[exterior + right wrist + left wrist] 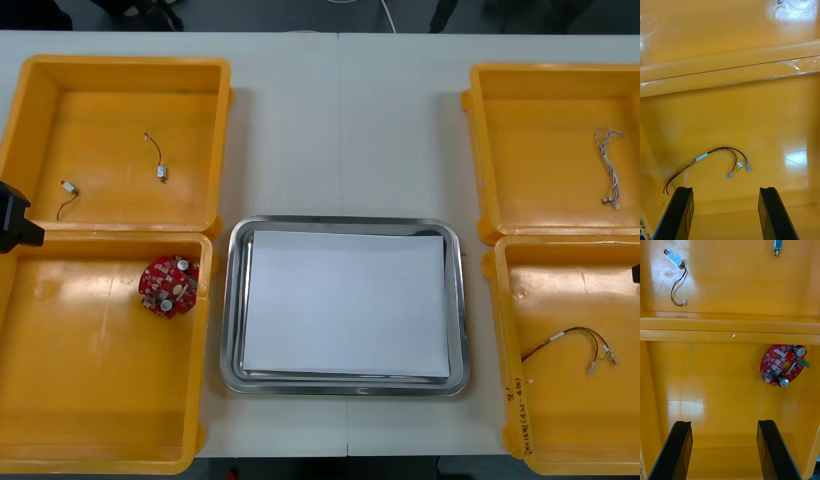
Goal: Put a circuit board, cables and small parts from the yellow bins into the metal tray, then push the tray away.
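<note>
The left tool (724, 423) is released over the near left bin (90, 390), with the circuit board (783, 365) lying ahead of its fingers, apart. The right tool (725, 189) is released over the near right bin (560, 425), with the red and yellow cable (715, 157) just ahead, seemingly untouched. The metal tray (232, 300), white inside, sits on the counter (340, 120) between the bins.

The left gripper (724, 423), fingers apart, hangs over a yellow plastic bin (715, 390). A round red circuit board (783, 365) lies inside.
</note>
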{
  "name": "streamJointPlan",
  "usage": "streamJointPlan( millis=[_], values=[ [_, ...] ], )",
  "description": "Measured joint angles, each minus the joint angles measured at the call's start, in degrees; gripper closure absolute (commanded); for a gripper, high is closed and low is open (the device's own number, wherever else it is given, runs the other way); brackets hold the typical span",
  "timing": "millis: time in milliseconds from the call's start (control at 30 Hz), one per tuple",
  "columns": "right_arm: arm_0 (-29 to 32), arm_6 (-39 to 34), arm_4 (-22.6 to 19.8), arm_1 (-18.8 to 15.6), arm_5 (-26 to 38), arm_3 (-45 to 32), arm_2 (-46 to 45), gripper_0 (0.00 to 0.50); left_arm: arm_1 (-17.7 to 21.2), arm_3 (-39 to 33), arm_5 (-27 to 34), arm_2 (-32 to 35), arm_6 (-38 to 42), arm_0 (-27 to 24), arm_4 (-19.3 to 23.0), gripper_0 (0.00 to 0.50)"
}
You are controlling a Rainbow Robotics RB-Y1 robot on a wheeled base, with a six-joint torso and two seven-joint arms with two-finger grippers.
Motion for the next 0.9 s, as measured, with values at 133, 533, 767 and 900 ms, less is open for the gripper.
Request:
streamJointPlan(
  millis=[133, 533, 767, 900],
  values=[
    [0.00, 0.00, 0.00, 0.00, 0.00, 0.00, 0.00, 0.000, 0.00, 0.00, 0.00, 0.00, 0.00, 0.00, 0.00, 0.000],
    [0.00, 0.00, 0.00, 0.00, 0.00, 0.00, 0.00, 0.000, 0.00, 0.00, 0.00, 0.00, 0.00, 0.00, 0.00, 0.000],
    [0.00, 0.00, 0.00, 0.00, 0.00, 0.00, 0.00, 0.000, 0.00, 0.00, 0.00, 0.00, 0.00, 0.00, 0.00, 0.000],
    [0.00, 0.00, 0.00, 0.00, 0.00, 0.00, 0.00, 0.000, 0.00, 0.00, 0.00, 0.00, 0.00, 0.00, 0.00, 0.000]
  ],
)
